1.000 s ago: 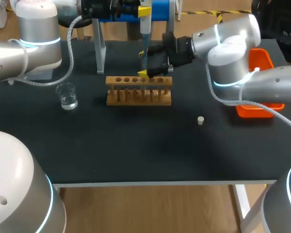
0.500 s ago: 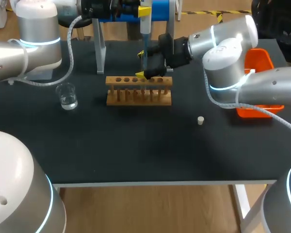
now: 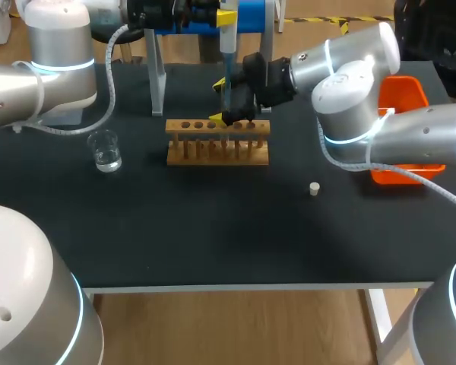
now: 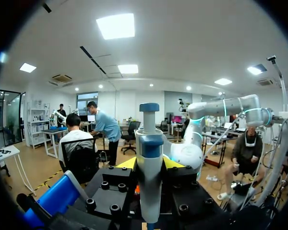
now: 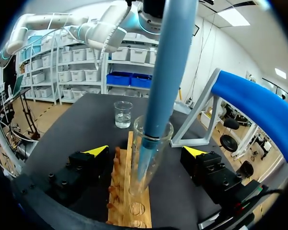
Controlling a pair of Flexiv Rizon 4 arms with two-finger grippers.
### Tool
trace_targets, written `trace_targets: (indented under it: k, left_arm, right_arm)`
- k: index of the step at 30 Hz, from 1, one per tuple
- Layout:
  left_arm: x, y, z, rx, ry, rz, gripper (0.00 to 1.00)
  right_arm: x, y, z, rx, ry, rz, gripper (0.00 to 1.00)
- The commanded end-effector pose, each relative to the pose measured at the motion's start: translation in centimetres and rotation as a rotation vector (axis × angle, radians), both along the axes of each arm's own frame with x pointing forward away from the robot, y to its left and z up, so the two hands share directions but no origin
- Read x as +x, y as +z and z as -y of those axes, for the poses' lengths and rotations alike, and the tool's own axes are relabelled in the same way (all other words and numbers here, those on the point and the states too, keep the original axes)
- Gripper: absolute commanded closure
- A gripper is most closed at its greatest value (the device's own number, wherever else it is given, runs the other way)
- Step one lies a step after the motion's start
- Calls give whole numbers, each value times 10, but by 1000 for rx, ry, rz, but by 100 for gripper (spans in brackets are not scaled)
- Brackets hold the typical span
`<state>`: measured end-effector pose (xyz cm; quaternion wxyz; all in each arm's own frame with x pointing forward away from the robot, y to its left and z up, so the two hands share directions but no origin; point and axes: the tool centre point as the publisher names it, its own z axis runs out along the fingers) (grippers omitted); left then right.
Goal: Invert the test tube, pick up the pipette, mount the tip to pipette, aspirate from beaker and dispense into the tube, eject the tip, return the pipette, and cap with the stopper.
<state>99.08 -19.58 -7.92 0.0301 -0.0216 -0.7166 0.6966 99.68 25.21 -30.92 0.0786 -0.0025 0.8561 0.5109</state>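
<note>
Now the step in hand looks like squirting the water into the tube. The left arm comes in over the back of the table, and the left jaws are pinching the pipette from two sides. The pipette hangs straight down with its long blue tip poked inside the mouth of the tube.

To do this well, the tip should stay in the middle of the tube and not scrape the glass. The push on the pipette should be slow, so that no drops jump out. The right arm should not bump the tube while the water goes in.

The right jaws are spread wide, one on each side of the tube, and they do not touch it.

The tube is clear glass with an open, round top. It stands upright in a hole of the wooden rack, near the middle of the table. I cannot tell if any water is in it yet. The beaker with water sits well apart to the left of the rack. The little stopper lies alone on the table to the right.
</note>
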Motion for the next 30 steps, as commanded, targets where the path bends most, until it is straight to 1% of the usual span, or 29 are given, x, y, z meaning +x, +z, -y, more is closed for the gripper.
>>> trace_targets:
  k: [1, 22, 30]
  left_arm:
    - [1, 1, 0, 1, -3, 0, 100]
    - [1, 1, 0, 1, -3, 0, 100]
    - [-1, 6, 1, 14, 6, 7, 100]
  right_arm:
    - [0, 1, -1, -5, 0, -1, 0]
    - [0, 1, -1, -5, 0, -1, 0]
    - [0, 1, -1, -5, 0, -1, 0]
